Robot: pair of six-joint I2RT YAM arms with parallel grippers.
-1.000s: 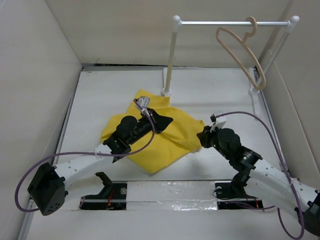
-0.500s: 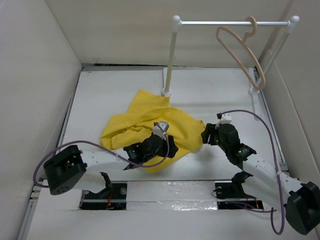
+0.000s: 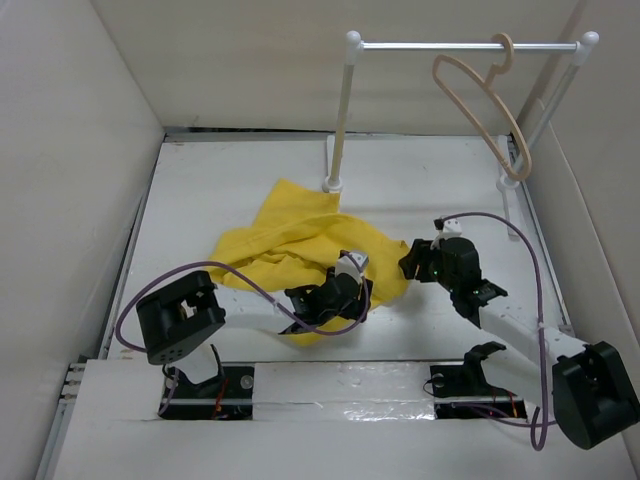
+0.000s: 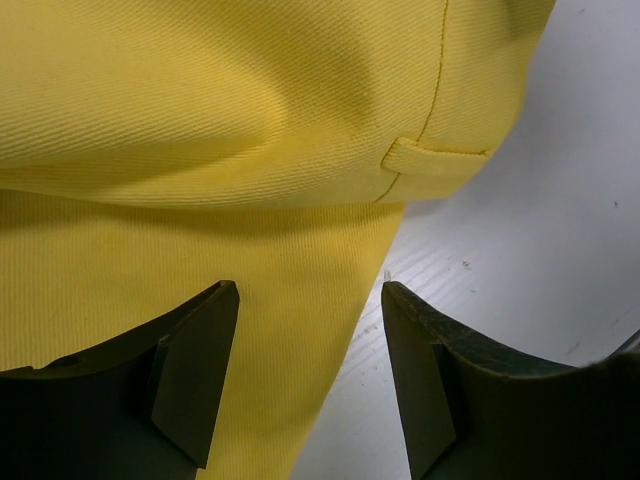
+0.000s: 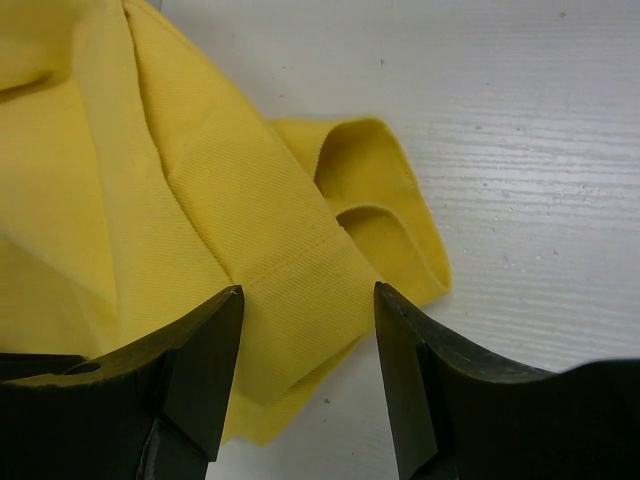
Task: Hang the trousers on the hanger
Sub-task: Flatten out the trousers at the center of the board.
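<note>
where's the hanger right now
In the top view the hanger hangs by its hook from the right end of the white rail, at the far right of the table, apart from the trousers lying mid-table.

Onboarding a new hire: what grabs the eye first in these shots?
The bright yellow cloth trousers lie crumpled in the middle of the white table, the loudest colour in view. At far right the thin beige hanger hangs bare on the white rail. The left pincer and right pincer sit open, low over the cloth's near and right edges.
</note>
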